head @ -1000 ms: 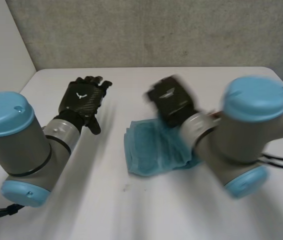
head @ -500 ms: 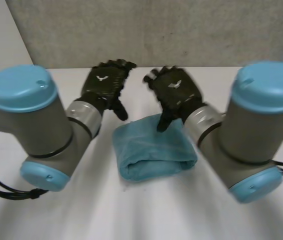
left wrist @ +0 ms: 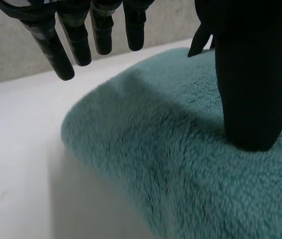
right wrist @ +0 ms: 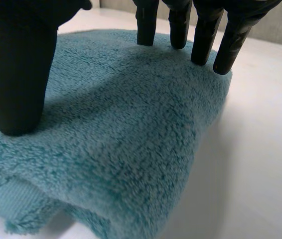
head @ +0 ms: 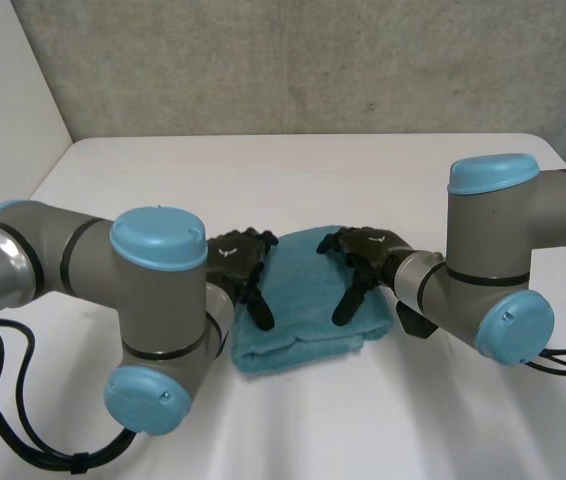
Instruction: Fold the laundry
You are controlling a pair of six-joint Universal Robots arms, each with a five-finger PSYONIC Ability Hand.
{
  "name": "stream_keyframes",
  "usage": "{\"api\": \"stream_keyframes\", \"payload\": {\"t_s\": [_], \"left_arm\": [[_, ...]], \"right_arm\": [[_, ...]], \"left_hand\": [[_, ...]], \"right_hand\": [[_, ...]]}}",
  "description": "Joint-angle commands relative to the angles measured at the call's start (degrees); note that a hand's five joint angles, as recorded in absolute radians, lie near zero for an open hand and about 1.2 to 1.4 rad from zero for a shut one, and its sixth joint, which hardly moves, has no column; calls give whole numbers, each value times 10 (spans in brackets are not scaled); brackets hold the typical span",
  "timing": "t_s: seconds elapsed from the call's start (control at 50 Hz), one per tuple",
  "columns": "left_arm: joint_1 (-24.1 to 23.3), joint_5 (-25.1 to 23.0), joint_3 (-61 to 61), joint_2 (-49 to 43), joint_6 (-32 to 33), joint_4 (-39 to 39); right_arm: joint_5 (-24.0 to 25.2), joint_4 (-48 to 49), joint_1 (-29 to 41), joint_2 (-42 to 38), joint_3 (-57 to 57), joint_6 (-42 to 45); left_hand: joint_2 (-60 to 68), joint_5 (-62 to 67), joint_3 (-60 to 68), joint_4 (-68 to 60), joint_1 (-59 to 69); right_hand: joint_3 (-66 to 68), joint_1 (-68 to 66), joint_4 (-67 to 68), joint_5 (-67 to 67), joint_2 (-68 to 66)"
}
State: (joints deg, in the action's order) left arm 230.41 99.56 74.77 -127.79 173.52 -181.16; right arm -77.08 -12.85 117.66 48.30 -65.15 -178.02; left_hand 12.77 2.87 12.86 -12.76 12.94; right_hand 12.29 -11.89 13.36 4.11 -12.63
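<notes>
Lowered now, left robot hand point(head: 241, 262) and right robot hand point(head: 368, 255) rest straight-fingered on opposite towel point(head: 303, 300) edges.

a white table point(head: 293, 165) stands against a grey speckled wall point(head: 313, 60).

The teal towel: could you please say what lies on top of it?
The left robot hand and right robot hand rest on the towel, one per side. Anything between its folds is hidden.

White table point(head: 363, 170), a folded teal towel point(head: 308, 290) near its middle, seemingly in layers.
</notes>
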Motion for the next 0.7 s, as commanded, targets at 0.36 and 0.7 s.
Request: {"api": "stream_keyframes", "payload": {"t_s": [0.36, 0.7], "left_arm": [[34, -8, -72, 145, 28, 41], [152, -111, -56, 299, 16, 165]], "right_arm": [[-67, 23, -34, 187, 32, 5], [-134, 34, -62, 334, -27, 18]], "left_hand": [[-5, -6, -6, 5, -7], [-24, -25, -25, 24, -26]], "right_hand": [[-23, 19, -34, -41, 26], [-23, 19, -34, -41, 26]]}}
